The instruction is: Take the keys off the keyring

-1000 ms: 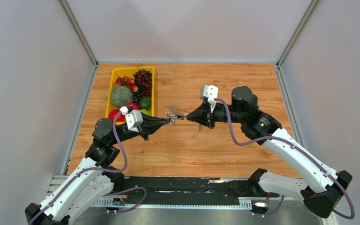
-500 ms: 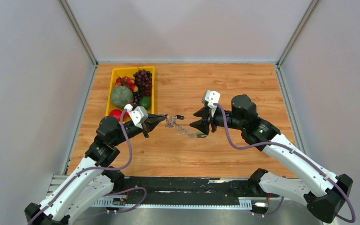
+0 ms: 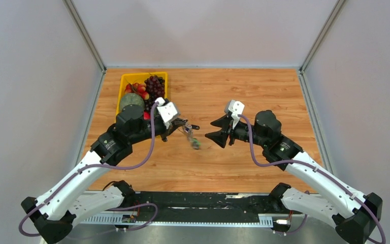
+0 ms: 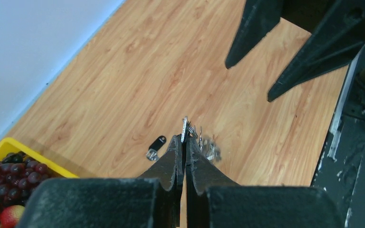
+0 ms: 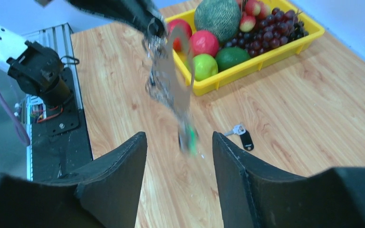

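My left gripper (image 3: 182,123) is shut on the top of the keyring (image 3: 188,133), a thin metal loop that hangs from its tips (image 4: 185,138) above the table. Blurred silver keys (image 4: 209,147) dangle beside those tips, and a green-headed key (image 3: 196,145) swings at the bottom of the keyring (image 5: 171,80). A black-headed key (image 3: 193,126) lies loose on the wood, also in the wrist views (image 4: 156,145) (image 5: 242,136). My right gripper (image 3: 210,129) stands open to the right, apart from the keyring. In its own view the green key (image 5: 188,137) shows between its tips (image 5: 179,135).
A yellow tray (image 3: 142,75) of fruit (melon, grapes, apples, lime) stands at the back left, partly behind my left arm, and shows again in the right wrist view (image 5: 266,52). Grey walls close the table on three sides. The black base rail (image 3: 198,203) runs along the near edge.
My right gripper let go of the keyring and opened. My left arm turned with the keyring, which now swings down with the green key.
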Tool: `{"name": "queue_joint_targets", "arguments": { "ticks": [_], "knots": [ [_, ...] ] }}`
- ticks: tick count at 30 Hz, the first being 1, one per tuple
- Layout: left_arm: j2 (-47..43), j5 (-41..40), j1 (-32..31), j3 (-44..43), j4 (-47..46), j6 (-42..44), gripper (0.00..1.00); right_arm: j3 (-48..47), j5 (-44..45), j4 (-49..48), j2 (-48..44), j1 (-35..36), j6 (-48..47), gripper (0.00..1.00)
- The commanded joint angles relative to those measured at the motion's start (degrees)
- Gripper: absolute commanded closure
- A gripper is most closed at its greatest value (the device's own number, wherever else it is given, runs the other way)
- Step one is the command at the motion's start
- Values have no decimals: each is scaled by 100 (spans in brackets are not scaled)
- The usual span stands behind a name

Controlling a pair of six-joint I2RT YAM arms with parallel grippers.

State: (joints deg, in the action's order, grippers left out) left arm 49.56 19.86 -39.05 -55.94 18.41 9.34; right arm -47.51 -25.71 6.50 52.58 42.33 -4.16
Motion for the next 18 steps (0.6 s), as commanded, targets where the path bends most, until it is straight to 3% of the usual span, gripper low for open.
{"name": "queue_joint_targets", "arguments": {
  "ticks": [1,7,13,18],
  "knots": [
    [225,-941,-607,-432,809,705,100,300,140,-1167,-161,30,301,44],
    [394,-2371,-1320,-519,803,1290,100,783,326,-2002,-228,30,644,38],
    [214,-2391,-1373,-217,169,1623,100,822,121,-2220,-97,30,794,39],
    [-30,-2327,-1398,212,-302,1670,100,866,-213,-2381,62,30,1031,47]
  ]
}}
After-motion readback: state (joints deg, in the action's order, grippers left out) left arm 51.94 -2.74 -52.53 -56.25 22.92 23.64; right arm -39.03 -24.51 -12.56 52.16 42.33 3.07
